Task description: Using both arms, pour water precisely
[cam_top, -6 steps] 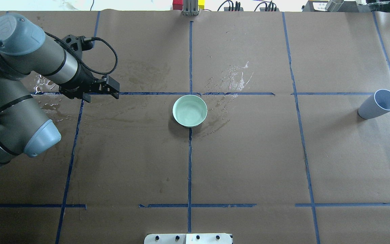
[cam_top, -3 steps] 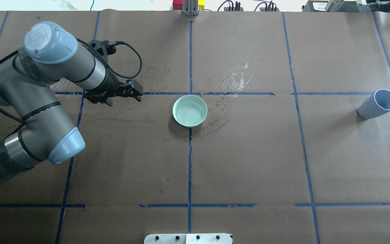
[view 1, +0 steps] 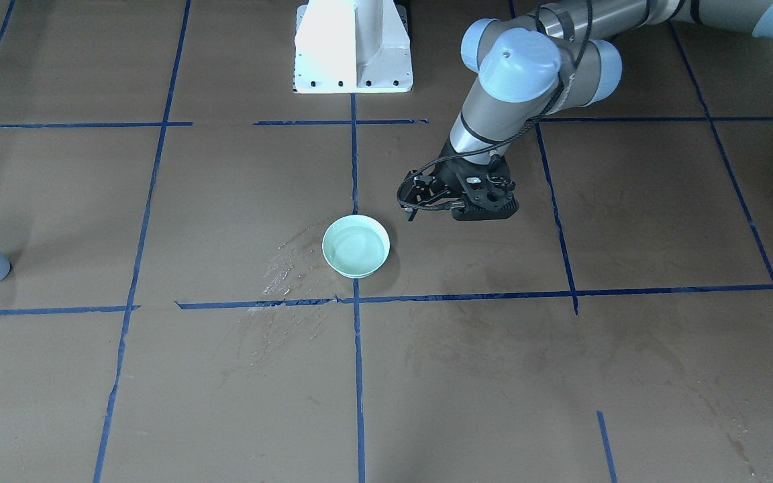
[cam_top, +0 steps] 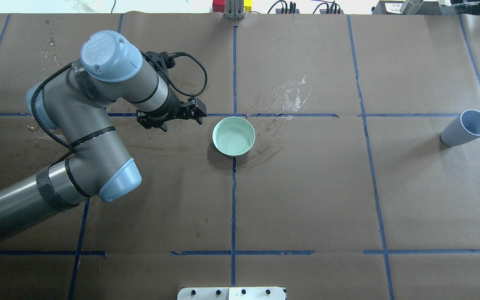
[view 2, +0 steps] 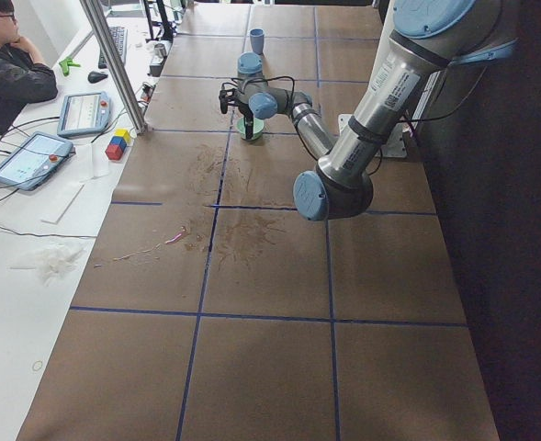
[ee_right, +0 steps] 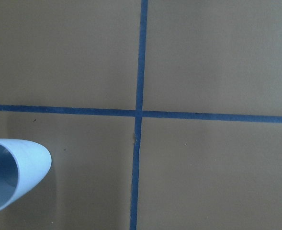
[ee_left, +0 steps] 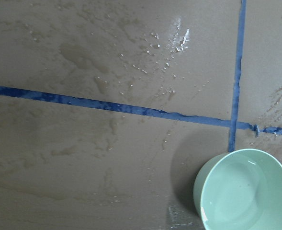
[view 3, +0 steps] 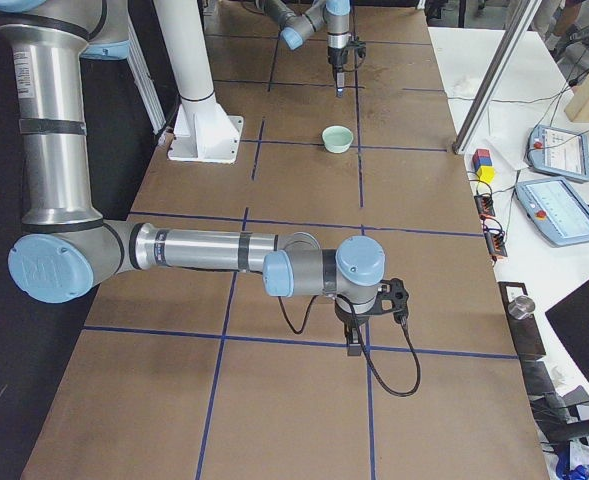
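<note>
A mint-green bowl [cam_top: 233, 136] [view 1: 355, 251] stands at the table's centre, with water [ee_left: 239, 194] showing in it as faint glints. My left gripper [cam_top: 198, 115] [view 1: 410, 203] hangs just left of the bowl in the overhead view. It is open, holds nothing and does not touch the bowl. A grey-blue cup [cam_top: 465, 128] [ee_right: 9, 175] stands at the far right. My right gripper [view 3: 355, 345] shows only in the exterior right view, so I cannot tell whether it is open or shut. Its wrist view looks down beside the cup.
A glistening patch of spilled droplets [cam_top: 291, 96] lies beyond the bowl, and brownish stains [ee_left: 78, 52] lie left of it. The white pedestal [view 1: 353, 47] stands at the robot's edge. A person [view 2: 8, 73] sits at a side desk with tablets and coloured blocks [view 2: 117, 144].
My left arm has swung right across the table, carrying its gripper from the left grid line to just beside the bowl. The bowl and cup have not moved.
</note>
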You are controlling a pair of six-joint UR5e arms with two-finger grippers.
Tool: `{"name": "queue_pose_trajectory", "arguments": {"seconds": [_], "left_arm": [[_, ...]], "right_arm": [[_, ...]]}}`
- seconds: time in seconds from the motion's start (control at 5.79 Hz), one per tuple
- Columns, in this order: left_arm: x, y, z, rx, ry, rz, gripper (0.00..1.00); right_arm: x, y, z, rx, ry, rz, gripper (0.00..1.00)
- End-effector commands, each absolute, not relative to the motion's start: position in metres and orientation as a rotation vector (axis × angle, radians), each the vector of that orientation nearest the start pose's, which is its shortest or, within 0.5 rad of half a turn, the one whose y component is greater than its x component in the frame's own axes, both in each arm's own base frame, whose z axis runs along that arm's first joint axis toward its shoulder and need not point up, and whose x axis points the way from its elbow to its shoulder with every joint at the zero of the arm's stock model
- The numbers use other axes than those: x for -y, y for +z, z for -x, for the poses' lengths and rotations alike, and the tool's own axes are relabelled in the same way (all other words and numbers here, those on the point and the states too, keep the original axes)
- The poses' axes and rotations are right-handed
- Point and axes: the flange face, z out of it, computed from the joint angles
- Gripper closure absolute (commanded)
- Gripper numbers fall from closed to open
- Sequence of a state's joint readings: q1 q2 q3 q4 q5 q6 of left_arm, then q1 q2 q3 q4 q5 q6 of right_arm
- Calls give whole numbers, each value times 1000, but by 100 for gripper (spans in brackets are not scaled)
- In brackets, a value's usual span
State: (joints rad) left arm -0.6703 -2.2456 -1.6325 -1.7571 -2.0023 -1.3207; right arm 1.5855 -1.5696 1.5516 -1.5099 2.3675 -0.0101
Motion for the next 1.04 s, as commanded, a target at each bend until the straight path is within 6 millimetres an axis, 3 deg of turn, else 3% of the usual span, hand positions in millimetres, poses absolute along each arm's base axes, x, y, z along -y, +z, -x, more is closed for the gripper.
{"name": "queue_pose_trajectory", "arguments": {"seconds": [0.0,0.35,0.86], "left_arm": [[494,192,-529,-969,-222,-41,0],[493,196,-548,-946,-250,-33,1],[496,206,-572,-945,-306,11,6]], "right_arm": [[464,668,-68,808,-7,-40,0],[447,671,-67,808,-5,-31,0],[447,671,-67,808,-5,-31,0]]}}
